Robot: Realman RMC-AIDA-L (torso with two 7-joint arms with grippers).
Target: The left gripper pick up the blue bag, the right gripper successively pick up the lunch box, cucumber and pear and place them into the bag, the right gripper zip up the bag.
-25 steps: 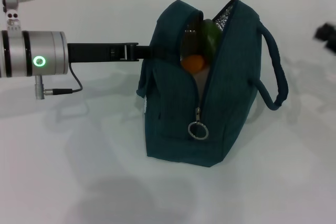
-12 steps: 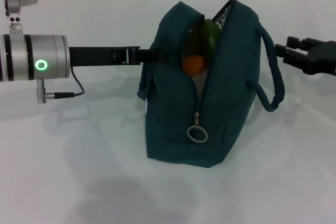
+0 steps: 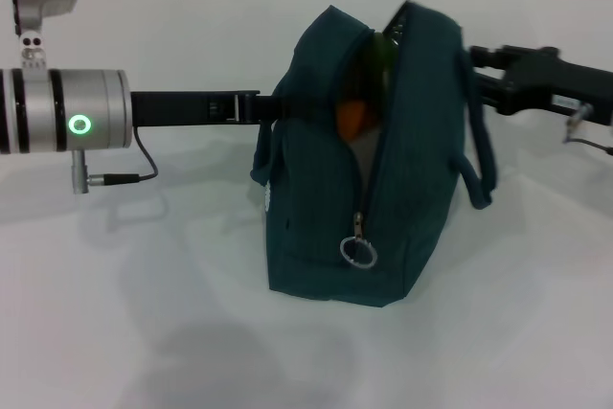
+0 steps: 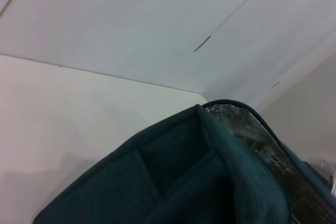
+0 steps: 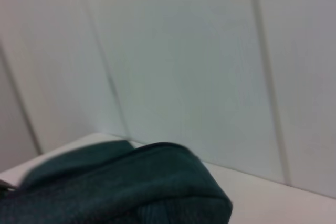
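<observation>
Jaws: left gripper (image 3: 271, 102) pinched the blue bag (image 3: 374, 170) at its left top edge; right gripper (image 3: 484, 72) reached the bag's right side, jaw state unclear.
Bag: upright on white table (image 3: 144, 313), zipper ring pull (image 3: 357, 252) low, mouth gaping.
Contents: pear (image 3: 356, 118) and cucumber (image 3: 381, 55) showed in the opening.
Writing: none readable.

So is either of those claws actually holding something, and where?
The left gripper grips the blue bag at its upper left edge. The right gripper meets the bag's other side; whether it grips is unclear.
</observation>
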